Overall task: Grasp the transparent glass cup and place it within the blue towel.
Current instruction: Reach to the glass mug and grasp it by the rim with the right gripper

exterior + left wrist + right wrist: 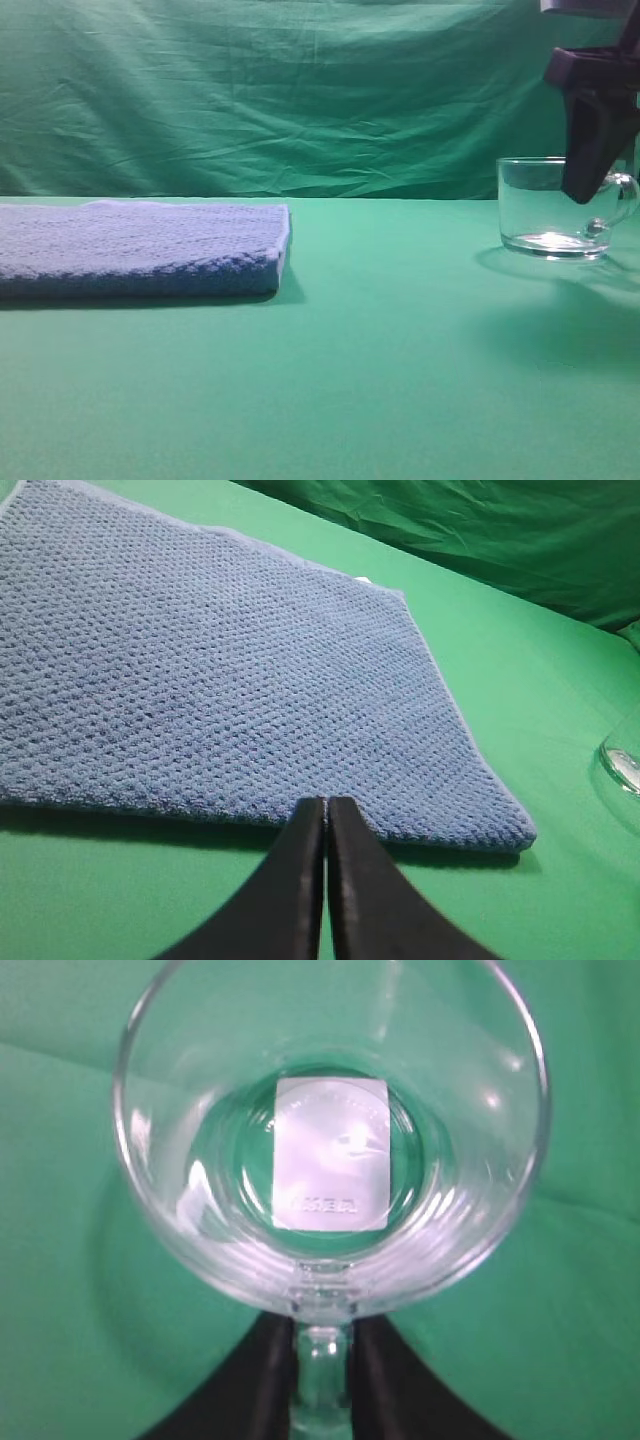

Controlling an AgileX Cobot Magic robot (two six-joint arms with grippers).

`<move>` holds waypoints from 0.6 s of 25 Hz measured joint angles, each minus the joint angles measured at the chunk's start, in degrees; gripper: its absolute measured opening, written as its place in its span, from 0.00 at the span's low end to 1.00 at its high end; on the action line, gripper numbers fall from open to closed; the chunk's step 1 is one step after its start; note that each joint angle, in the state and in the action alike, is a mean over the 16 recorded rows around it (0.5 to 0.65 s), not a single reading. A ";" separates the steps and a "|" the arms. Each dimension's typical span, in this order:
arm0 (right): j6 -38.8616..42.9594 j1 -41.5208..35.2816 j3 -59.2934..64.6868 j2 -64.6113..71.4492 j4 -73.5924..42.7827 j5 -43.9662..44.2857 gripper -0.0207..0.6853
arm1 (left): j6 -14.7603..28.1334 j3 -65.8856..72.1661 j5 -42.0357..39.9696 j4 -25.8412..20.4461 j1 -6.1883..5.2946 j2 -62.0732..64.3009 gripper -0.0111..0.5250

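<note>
The blue towel [140, 250] lies flat at the table's [380, 380] left, the transparent glass cup [555, 205] standing upright well apart at far right, its handle [622, 200] turned rightward. The right gripper [322, 1360] hangs over the cup's handle side, fingers flanking the handle; the left gripper [326, 820] sits just before the towel's near edge.

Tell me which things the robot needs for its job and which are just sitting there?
Needed:
- transparent glass cup, standing on the table
- blue towel, lying flat, far from the cup
- right gripper, fingers either side of the cup's handle

Just there:
- left gripper, shut, hovering by the towel's edge
- green table
- green backdrop cloth
</note>
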 joint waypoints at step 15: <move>-2.35 2.60 -11.26 -0.34 2.34 5.52 0.17 | 0.00 0.00 0.00 0.00 0.00 0.00 0.02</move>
